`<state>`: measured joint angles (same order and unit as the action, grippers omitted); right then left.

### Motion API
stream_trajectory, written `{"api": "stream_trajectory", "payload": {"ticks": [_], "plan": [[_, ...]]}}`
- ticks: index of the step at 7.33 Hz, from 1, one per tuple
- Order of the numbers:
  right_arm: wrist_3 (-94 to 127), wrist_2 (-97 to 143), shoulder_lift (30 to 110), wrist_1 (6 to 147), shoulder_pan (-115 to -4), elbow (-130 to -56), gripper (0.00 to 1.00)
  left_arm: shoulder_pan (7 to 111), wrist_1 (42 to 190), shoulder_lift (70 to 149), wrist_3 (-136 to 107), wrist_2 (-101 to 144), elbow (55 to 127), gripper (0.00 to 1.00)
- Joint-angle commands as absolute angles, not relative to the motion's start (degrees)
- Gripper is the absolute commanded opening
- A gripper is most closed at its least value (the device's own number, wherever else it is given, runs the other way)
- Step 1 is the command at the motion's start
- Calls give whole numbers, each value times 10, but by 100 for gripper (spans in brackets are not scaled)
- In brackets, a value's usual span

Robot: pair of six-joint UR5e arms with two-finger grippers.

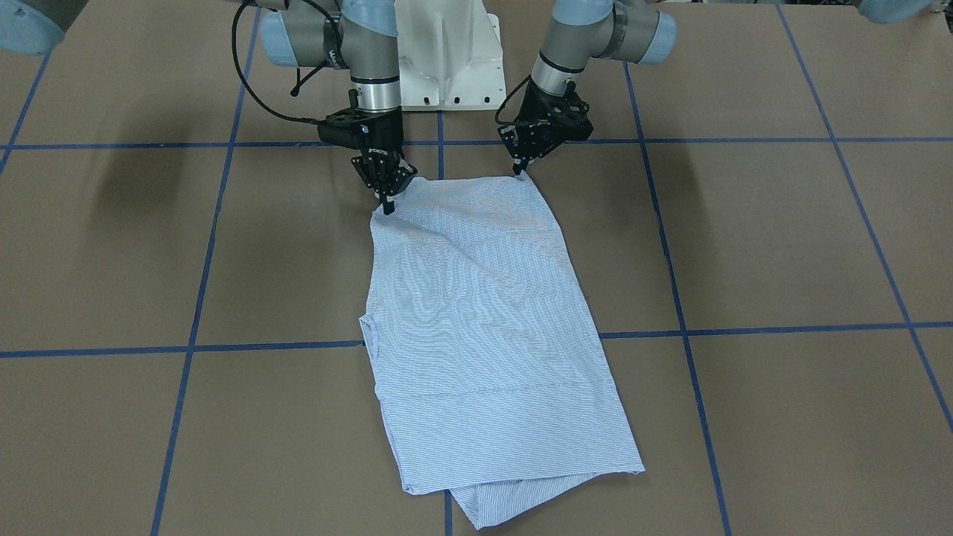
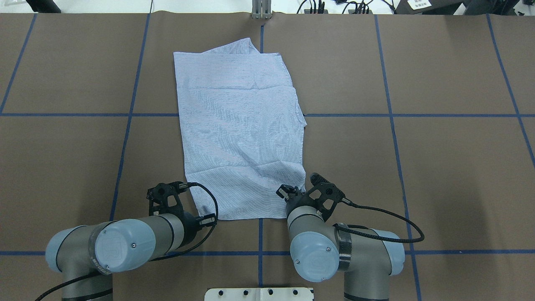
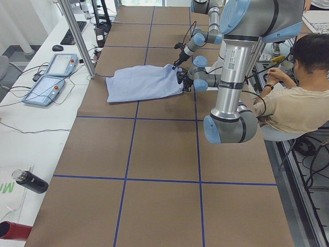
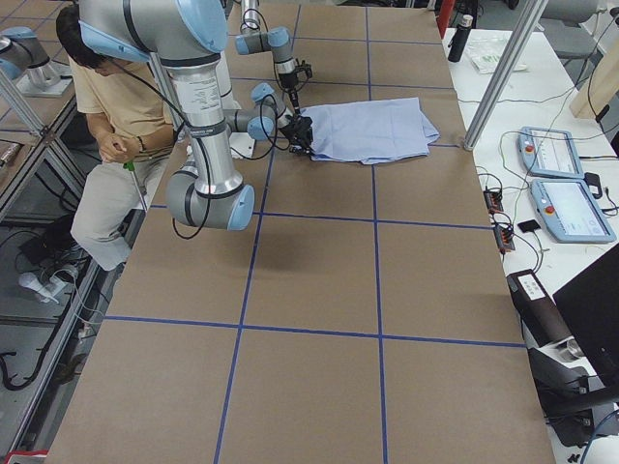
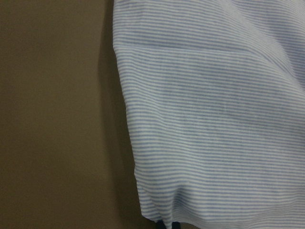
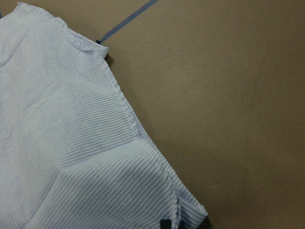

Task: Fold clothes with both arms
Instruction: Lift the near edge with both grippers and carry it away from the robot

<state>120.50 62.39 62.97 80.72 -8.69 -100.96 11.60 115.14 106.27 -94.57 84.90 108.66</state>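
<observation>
Striped shirt, folded long, lies mid-bench over blue tape lines. Left gripper and right gripper each have jaws closed on a near corner, with the white pedestal behind.

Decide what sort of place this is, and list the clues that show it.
Probably a robotics lab or test room: a left arm and right arm work on a shirt at a table gridded with blue tape, and control screens sit on a side bench.
</observation>
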Motion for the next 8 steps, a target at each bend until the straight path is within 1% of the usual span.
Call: {"api": "stream_trajectory", "payload": {"ticks": [1,2,3,5,6,7,8], "plan": [[1205,623,623,807,-92,-1019,0,116,1151,1063,-946,850,1096,0],[1204,624,630,808,-96,-1047,0,117,1151,1061,-945,851,1115,0],[1205,624,655,811,-97,-1091,0,117,1151,1060,-946,852,1140,0],[1215,623,673,894,-57,-1200,0,115,1150,1056,-951,853,1205,0],[1229,622,673,949,-34,-1261,0,113,1150,1049,-960,854,1248,0],[1232,622,675,1004,-18,-1320,0,113,1113,1042,-962,874,1313,0],[1234,622,675,1039,-15,-1356,0,114,1043,1046,-962,901,1376,0]]}}
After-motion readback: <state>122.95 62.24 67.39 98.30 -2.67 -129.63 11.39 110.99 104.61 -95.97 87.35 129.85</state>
